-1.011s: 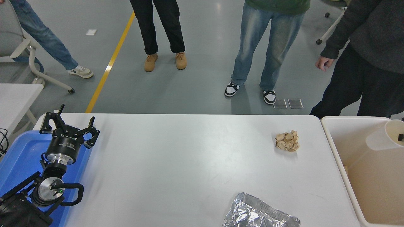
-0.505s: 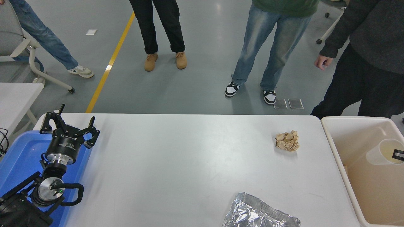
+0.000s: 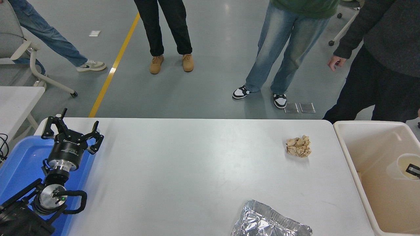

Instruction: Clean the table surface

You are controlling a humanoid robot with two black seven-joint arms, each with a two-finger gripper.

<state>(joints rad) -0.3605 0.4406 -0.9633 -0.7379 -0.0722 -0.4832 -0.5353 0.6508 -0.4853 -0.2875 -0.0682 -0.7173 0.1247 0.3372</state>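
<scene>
— What moved since a second ago?

— Down inside the beige bin (image 3: 352, 154) beside the table's right end, the pale cup (image 3: 398, 164) sits lower than it did, and the black tip of the right gripper (image 3: 412, 170) showing at the cup's mouth has gone down with it. Beyond the table's far edge, the person in blue jeans (image 3: 279, 49) has shifted their feet, and the sneaker at far left has slid along the floor.

— Go across from the left, taking the table as reference.

— Off its left end lies a blue tray (image 3: 23, 164). The left gripper (image 3: 72, 131) is parked over the table's left far corner, fingers spread wide apart, pinching nothing. The table surface (image 3: 183, 170) fills the middle of the view, white and smooth. Toward its right far part lies a crumpled brown paper ball (image 3: 298, 146), resting on the top with nothing touching it. At the near edge, right of centre, sits a crushed foil tray (image 3: 269, 221), partly cut off by the frame.

— And the right gripper's fingers?

— Only a small black piece shows at the picture's right edge, so I cannot tell whether they are spread or pressed together.
</scene>
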